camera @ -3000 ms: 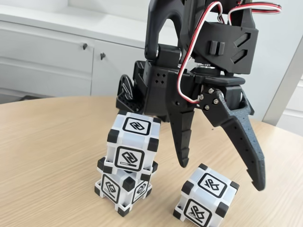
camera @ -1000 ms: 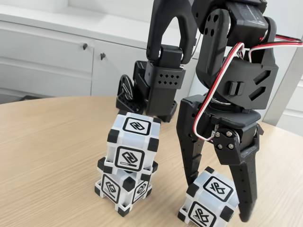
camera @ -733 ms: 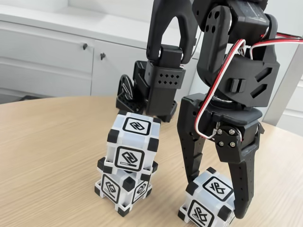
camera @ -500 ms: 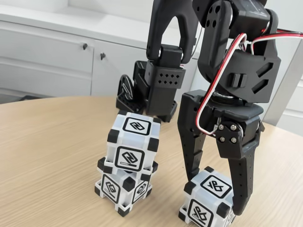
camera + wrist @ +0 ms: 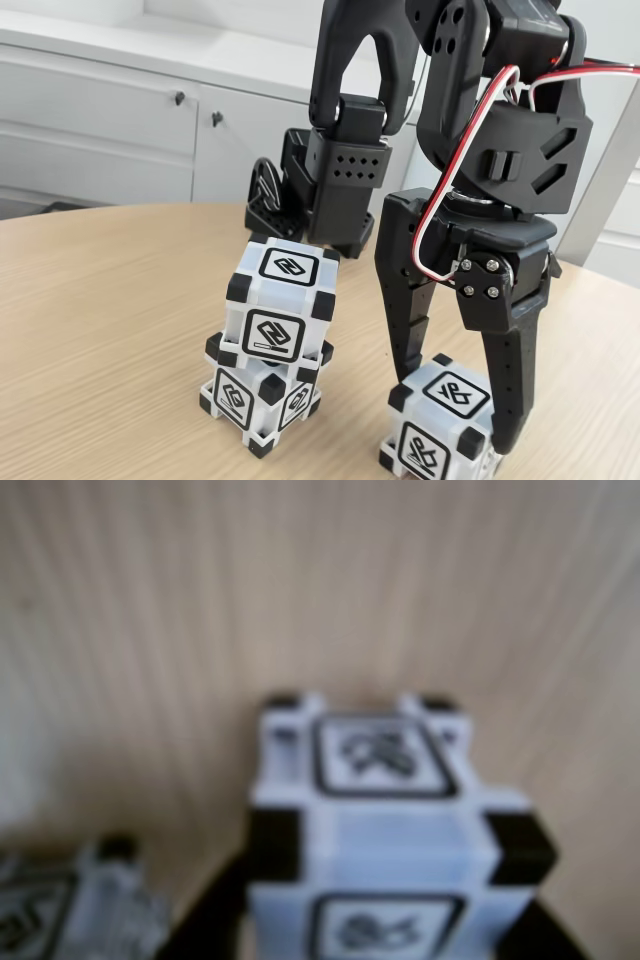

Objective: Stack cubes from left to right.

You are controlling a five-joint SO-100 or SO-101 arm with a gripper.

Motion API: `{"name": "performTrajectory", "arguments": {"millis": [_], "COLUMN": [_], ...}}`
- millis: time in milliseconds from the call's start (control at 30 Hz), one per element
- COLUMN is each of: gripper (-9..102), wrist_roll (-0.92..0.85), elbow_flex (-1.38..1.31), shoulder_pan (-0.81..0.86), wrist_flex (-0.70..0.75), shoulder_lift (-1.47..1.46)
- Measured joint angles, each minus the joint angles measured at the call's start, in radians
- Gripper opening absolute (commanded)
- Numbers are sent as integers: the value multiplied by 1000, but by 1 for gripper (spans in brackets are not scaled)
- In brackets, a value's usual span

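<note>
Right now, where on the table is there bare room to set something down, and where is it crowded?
In the fixed view the table is bare left of the two-cube stack. The strip between the stack and the single cube is narrow. Around that cube it is crowded: the hand straddles it.

I see a light wooden table (image 5: pixel 110 300) with a round edge and thin lines in the wood. On it sits a white plastic cube with black corners (image 5: pixel 258 400), carrying another cube. At about four o'clock from it, a second cube like it (image 5: pixel 440 425) rests on the wood (image 5: pixel 400 820). The black arm base (image 5: pixel 290 200) stands at twelve o'clock.
</note>
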Motion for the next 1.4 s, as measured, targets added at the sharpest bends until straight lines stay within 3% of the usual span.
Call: {"name": "performTrajectory", "arguments": {"millis": [600,767,1067,1400], "gripper": [11,11,11,11], "wrist_roll": [86,135,278,474], "elbow_flex": [0,0,0,0], "shoulder_pan": [8,8,11,17], "wrist_flex": [0,66,196,212], "shoulder_lift": [149,265,480,758]}}
